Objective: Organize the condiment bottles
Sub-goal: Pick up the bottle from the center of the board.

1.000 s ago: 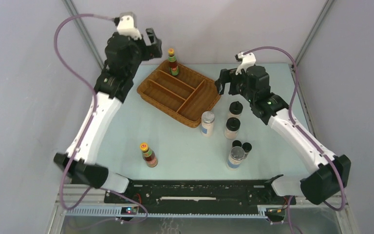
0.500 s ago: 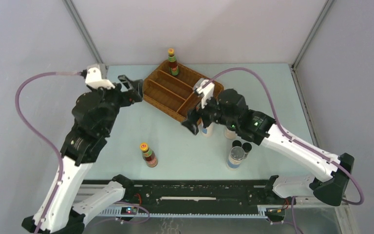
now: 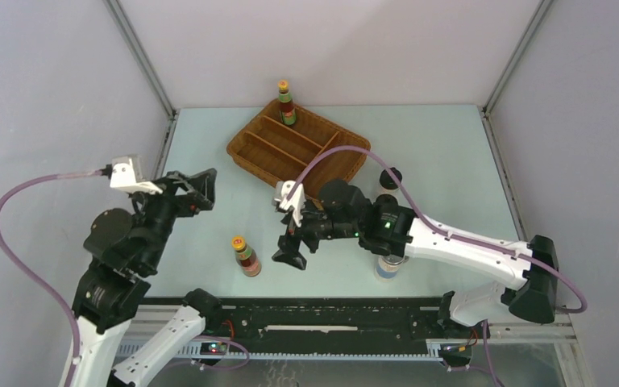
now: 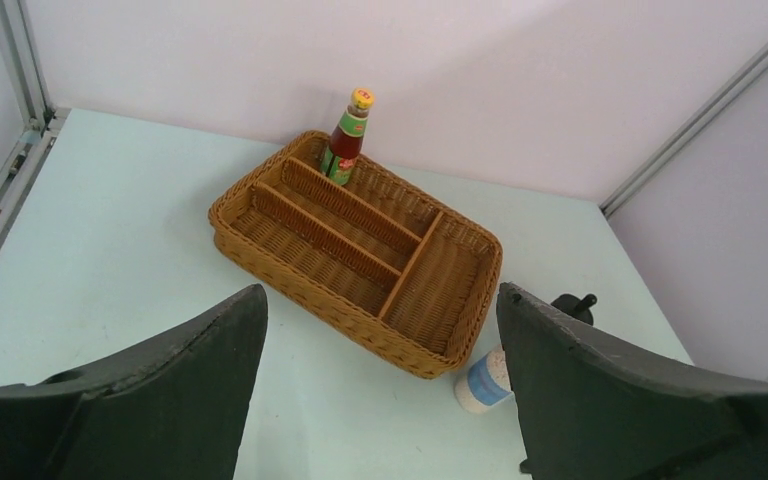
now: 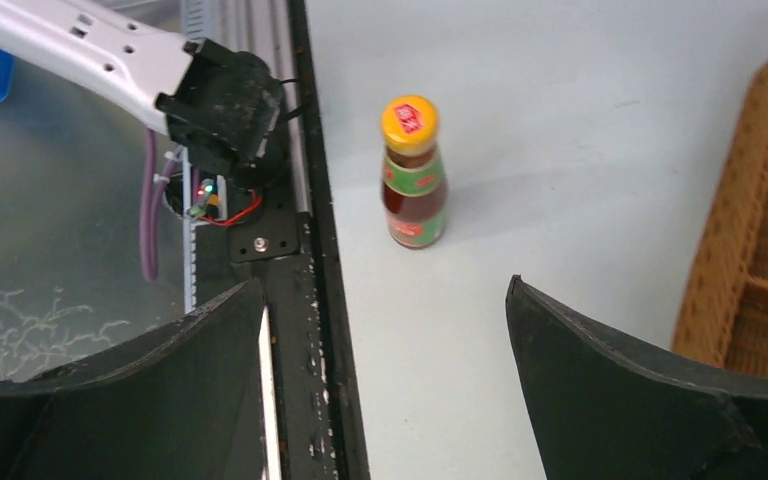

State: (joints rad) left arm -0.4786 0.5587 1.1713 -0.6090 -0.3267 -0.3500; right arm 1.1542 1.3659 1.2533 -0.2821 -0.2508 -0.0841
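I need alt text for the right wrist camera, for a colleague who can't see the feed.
A slim red-brown sauce bottle with a yellow cap stands upright on the pale table, ahead of the open right gripper and apart from it. The edge of the wicker tray shows at the right; a black rail runs down the left.

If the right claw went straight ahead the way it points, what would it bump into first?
Most likely the yellow-capped sauce bottle. In the wrist view it stands upright straight ahead of the open right gripper, lined up with the gap between its fingers. How far off it is remains unclear.
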